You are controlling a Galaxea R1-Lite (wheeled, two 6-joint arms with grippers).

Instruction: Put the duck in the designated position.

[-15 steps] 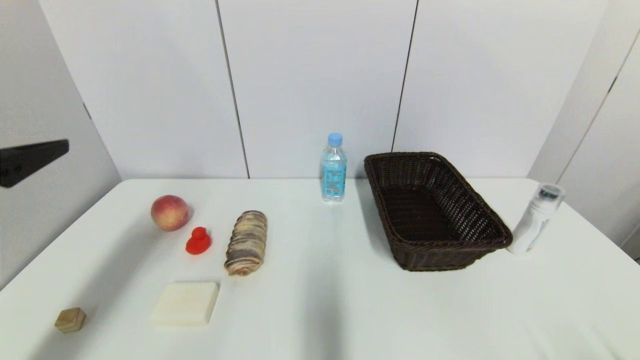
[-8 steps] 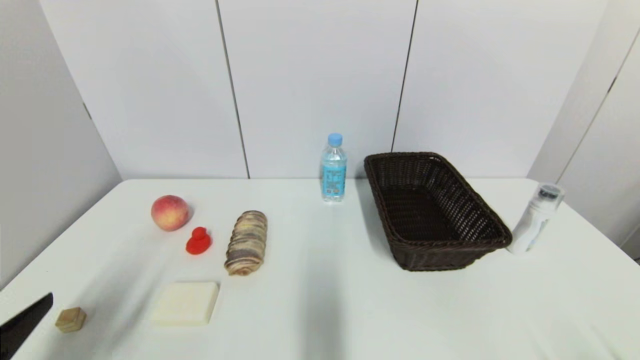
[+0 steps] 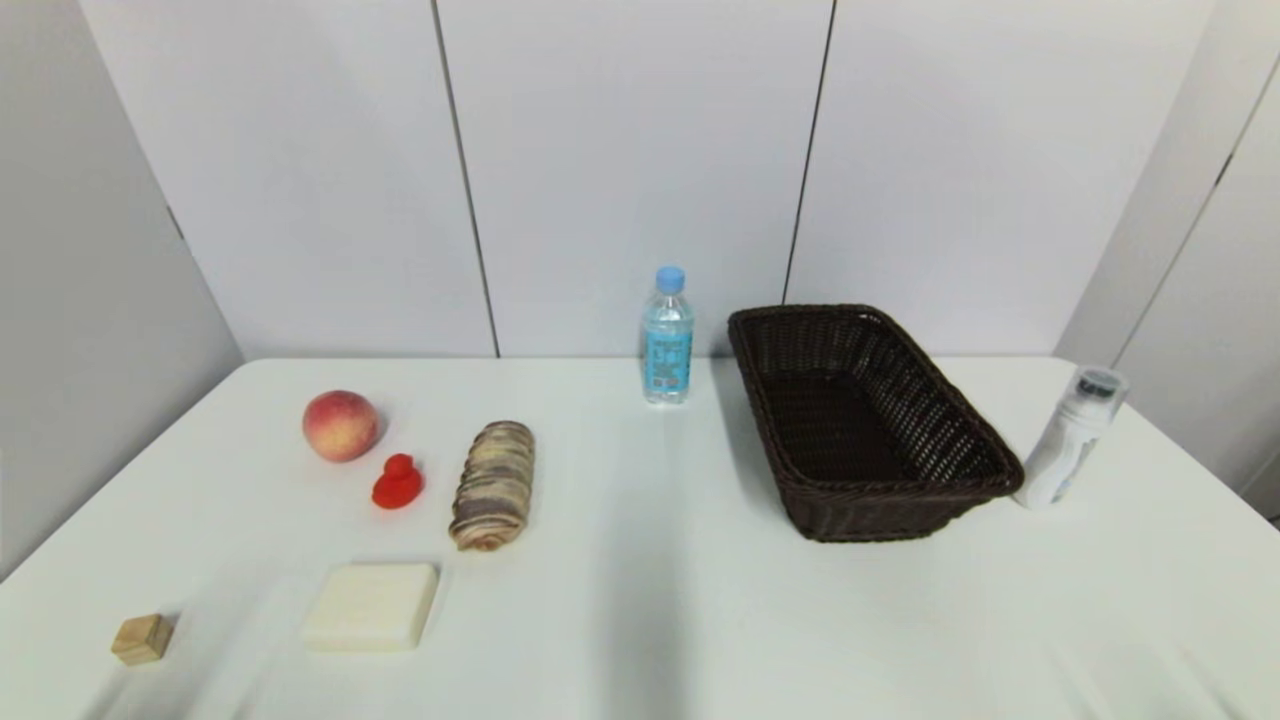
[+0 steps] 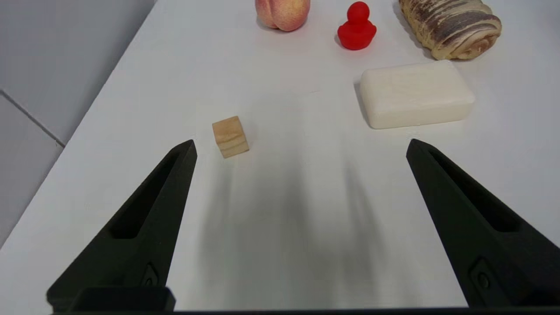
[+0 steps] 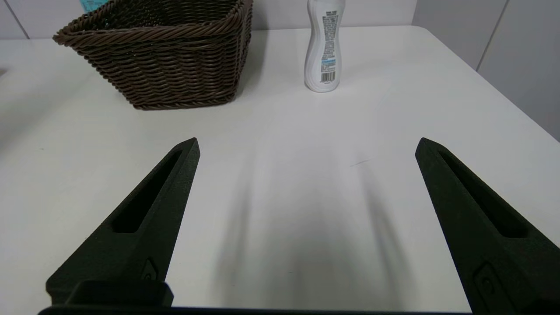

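The small red duck (image 3: 397,483) stands upright on the white table (image 3: 650,600) at the left, between the peach (image 3: 340,425) and a striped bread roll (image 3: 493,485). The left wrist view shows the duck (image 4: 357,27) far ahead of my left gripper (image 4: 302,146), which is open and holds nothing, low over the near-left table by a wooden cube (image 4: 230,136). My right gripper (image 5: 308,146) is open and empty over bare tabletop at the near right. Neither gripper shows in the head view. No mark shows the designated position.
A cream soap bar (image 3: 371,606) and the wooden cube (image 3: 141,639) lie near the front left. A water bottle (image 3: 667,337) stands at the back. A dark wicker basket (image 3: 865,425) and a white bottle (image 3: 1070,438) stand at the right.
A black fingertip at the head view's left edge dropped from high up to the lower left corner, then left the view. The objects on the table have not moved.
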